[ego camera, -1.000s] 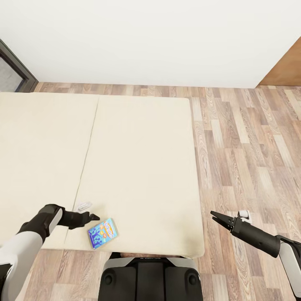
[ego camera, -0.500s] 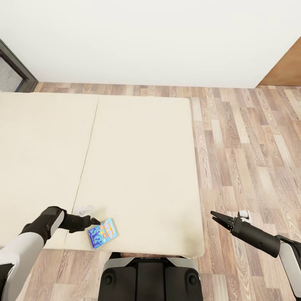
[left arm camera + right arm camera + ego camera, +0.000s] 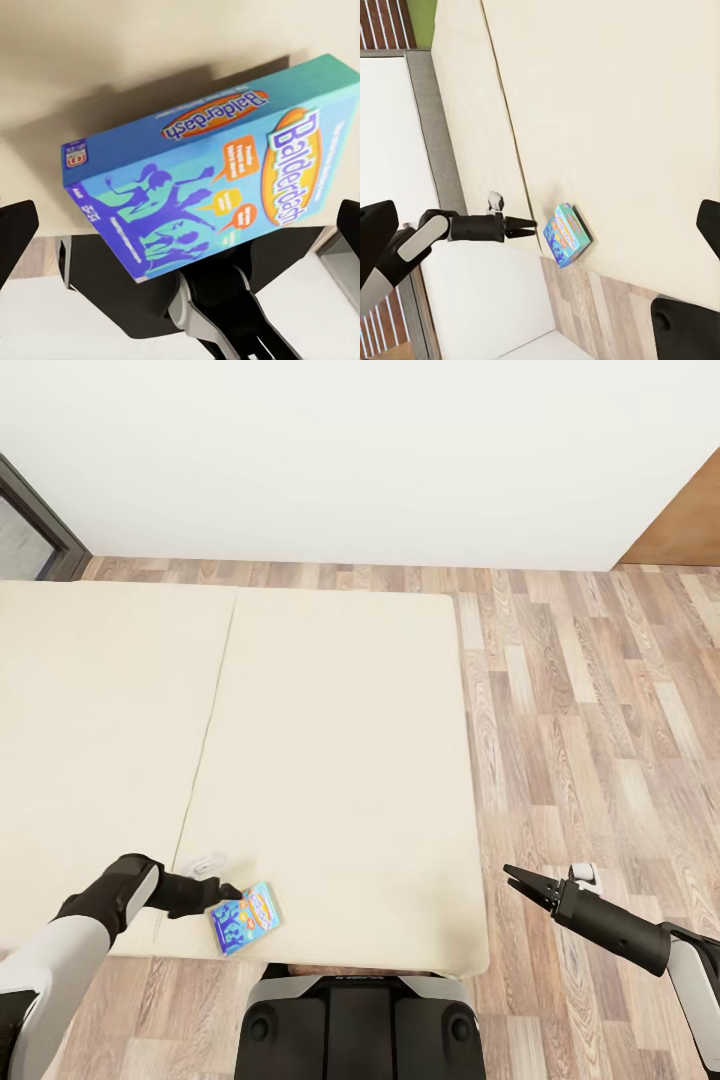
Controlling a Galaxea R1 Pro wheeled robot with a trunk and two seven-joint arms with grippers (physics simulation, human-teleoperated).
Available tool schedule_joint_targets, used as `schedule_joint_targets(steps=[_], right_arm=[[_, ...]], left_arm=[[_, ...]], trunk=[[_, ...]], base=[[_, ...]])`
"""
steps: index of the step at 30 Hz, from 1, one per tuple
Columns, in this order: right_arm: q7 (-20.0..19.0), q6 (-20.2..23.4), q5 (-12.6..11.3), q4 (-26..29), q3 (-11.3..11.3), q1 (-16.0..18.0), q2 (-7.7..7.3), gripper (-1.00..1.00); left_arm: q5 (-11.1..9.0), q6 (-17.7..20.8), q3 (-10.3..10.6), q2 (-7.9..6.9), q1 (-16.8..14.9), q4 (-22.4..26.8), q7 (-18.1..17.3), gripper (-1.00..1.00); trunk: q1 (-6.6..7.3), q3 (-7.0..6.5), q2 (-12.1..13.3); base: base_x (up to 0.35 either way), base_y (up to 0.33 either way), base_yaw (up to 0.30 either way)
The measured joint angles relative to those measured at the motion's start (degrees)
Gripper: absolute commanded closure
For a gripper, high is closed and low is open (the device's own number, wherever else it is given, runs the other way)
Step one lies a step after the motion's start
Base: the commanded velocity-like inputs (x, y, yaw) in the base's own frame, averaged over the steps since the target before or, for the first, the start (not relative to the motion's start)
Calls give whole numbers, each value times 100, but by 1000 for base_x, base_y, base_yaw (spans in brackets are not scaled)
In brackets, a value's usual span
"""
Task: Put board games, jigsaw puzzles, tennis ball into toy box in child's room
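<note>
While our base and head have kept the same outlook over the last second, our left gripper [image 3: 228,893] has crept down and toward the blue board game [image 3: 245,917], so that its tips now sit right at the box's upper left corner in the head view, where a moment ago they hovered a little further up the bed [image 3: 330,760]. From the left wrist view the box [image 3: 217,169] lies directly ahead between the two dark fingertips [image 3: 15,236], which stand wide apart at the picture's edges and have hold of nothing; we judge this to be the last of the approach, with the closing on the box not yet begun. The game lies flat near the bed's near edge, just in front of our trunk, and looks unmoved. Our right gripper [image 3: 518,880] hangs out over the floor [image 3: 600,720] to the right of the bed, well apart from the box, its fingers drawn nearly together in the head view and carrying nothing, though its own wrist view shows dark fingertips at the edges with nothing between them, so we cannot tell for sure how far open they are. The mattress is plain beige, with a seam running front to back left of centre. Around it we see pale wood-plank flooring, a white wall [image 3: 350,450] behind, a dark-framed opening [image 3: 30,530] at far left and a brown wooden panel [image 3: 690,530] at far right.
</note>
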State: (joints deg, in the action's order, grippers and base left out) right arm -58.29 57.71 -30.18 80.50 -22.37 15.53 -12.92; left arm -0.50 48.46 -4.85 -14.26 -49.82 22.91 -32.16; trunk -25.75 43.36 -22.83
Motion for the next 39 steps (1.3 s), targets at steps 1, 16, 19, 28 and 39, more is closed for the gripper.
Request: schedule_joint_targets(steps=[1, 16, 19, 28, 39], right_arm=[[0, 0, 0, 0, 0, 0, 0, -100], [-8, 0, 0, 0, 0, 0, 0, -100], [-9, 0, 0, 0, 0, 0, 0, -100], [-9, 2, 0, 0, 0, 0, 0, -100], [-9, 0, 0, 0, 0, 0, 0, -100]], left_arm=[[0, -2, 1, 12, 0, 0, 12, -100], [0, -173, 5, 146, 0, -4, 95, -100], [-3, -207, 5, 150, 0, -7, 114, -100], [-7, -238, 6, 157, 0, -19, 223, -100], [-5, -249, 7, 158, 0, -244, 243, -100]], trunk=[[0, 0, 0], [0, 0, 0], [0, 0, 0], [0, 0, 0], [0, 0, 0]], base=[[0, 0, 0], [0, 0, 0], [0, 0, 0], [0, 0, 0], [0, 0, 0]])
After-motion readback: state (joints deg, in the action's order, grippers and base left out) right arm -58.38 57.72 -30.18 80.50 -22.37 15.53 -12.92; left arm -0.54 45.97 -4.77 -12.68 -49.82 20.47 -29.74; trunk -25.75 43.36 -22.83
